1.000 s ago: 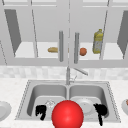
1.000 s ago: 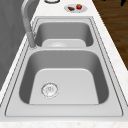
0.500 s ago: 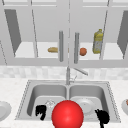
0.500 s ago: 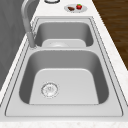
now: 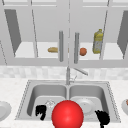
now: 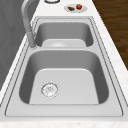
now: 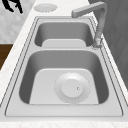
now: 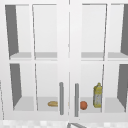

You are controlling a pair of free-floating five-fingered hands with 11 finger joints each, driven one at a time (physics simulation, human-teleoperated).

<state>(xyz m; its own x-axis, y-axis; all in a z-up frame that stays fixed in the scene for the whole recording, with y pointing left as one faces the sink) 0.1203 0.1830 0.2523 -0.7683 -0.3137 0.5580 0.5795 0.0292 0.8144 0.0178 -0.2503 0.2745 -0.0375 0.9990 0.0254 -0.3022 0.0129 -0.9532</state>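
- Front view: left hand (image 5: 40,111) held in the air in front of the steel double sink (image 5: 25,96), fingers curled downward, nothing in them.
- Right hand (image 5: 102,117) in the air in front of the counter, also curled, gripping nothing.
- Between them, a glossy, smooth, perfectly round red ball (image 5: 67,114), close to both hands; couldn't tell if touching either.
- Round, shallow white plate (image 7: 72,88) lying flat in the right basin; left basin had a ribbed metal drain (image 6: 49,89).
- Tall brushed-metal faucet (image 7: 96,22) with an angular spout at the divider.
- Glass-door wall cabinet (image 8: 64,37) up top: oblong tan bread roll (image 8: 52,103), small orange-red fruit (image 8: 83,105), yellowish bottle (image 8: 97,95) on the lower shelf.
- Small dish with red and brown bits (image 6: 75,8) on the speckled counter.
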